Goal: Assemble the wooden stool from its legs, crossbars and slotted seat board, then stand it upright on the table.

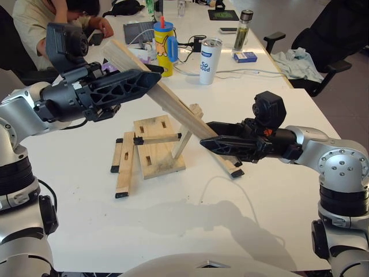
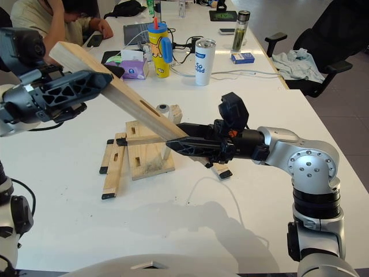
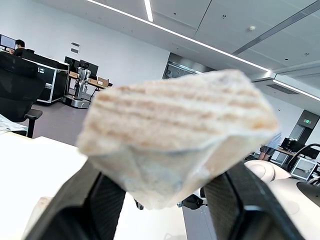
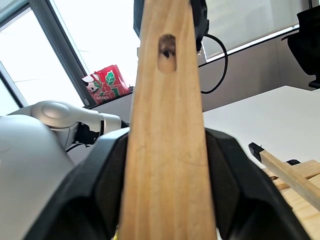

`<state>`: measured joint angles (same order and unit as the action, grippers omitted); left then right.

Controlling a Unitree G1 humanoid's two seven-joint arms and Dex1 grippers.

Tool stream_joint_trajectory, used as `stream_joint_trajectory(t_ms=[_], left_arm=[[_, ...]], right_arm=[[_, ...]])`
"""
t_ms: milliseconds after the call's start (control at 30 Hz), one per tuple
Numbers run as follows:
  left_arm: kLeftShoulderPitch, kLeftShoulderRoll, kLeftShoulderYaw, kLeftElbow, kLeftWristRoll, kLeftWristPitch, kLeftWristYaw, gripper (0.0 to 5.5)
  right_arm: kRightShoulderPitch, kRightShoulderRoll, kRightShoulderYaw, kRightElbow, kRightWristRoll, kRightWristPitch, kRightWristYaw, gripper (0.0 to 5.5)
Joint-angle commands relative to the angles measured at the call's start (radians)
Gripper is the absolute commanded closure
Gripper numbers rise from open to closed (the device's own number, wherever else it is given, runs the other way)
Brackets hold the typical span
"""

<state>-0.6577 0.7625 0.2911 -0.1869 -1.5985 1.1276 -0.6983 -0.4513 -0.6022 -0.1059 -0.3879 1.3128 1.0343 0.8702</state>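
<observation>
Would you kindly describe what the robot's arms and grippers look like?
Both arms have silver-grey shells with rounded joints. The left gripper and right gripper are black, with long tapered fingers of open lattice. A black camera sits on each wrist; a small orange mark shows on the right.

Leg (image 1: 173,105) slanting over seat board (image 1: 160,158), loose legs (image 1: 125,170) left

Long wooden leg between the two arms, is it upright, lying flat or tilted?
Tilted. The long wooden leg slopes from the left pincer, held high, down to the right pincer, held lower.
</observation>
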Motion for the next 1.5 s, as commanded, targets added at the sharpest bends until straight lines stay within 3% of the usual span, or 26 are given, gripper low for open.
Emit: stream_joint_trajectory(t_ms=[33, 67, 267, 400, 467, 600, 767, 967, 1500], left_arm=[[0.052, 0.029, 0.023, -0.002, 0.023, 0.002, -0.007, 3.41], [0.072, 0.034, 0.04, -0.002, 0.023, -0.001, -0.004, 3.43], [0.268, 0.125, 0.199, -0.033, 0.009, 0.021, -0.01, 3.47], [0.427, 0.216, 0.297, -0.042, 0.07, 0.063, -0.09, 3.47], [0.508, 0.264, 0.303, -0.048, 0.157, 0.06, -0.183, 3.47], [0.56, 0.369, 0.209, 0.041, 0.412, -0.067, -0.38, 3.47], [0.444, 0.317, 0.181, 0.179, 0.547, -0.199, -0.373, 3.47], [0.46, 0.268, 0.153, 0.127, 0.637, -0.3, -0.382, 3.47], [0.5, 0.143, 0.046, 0.057, 0.799, -0.464, -0.389, 3.47]], right_arm=[[-0.004, 0.005, -0.022, 0.025, 0.027, -0.001, -0.026, 3.45], [0.004, 0.01, -0.019, 0.021, 0.021, -0.002, -0.038, 3.08], [0.15, 0.028, 0.0, -0.053, -0.007, -0.023, -0.101, 2.2], [0.305, 0.067, 0.08, -0.102, -0.126, -0.078, -0.145, 2.17], [0.361, 0.104, 0.151, -0.109, -0.219, -0.126, -0.171, 2.17], [0.389, 0.231, 0.276, -0.047, -0.379, -0.213, -0.265, 2.17], [0.323, 0.393, 0.339, 0.124, -0.517, -0.234, -0.419, 2.17], [0.269, 0.52, 0.374, 0.234, -0.593, -0.208, -0.512, 2.17], [0.229, 0.494, 0.329, 0.37, -0.779, -0.225, -0.529, 2.17]])
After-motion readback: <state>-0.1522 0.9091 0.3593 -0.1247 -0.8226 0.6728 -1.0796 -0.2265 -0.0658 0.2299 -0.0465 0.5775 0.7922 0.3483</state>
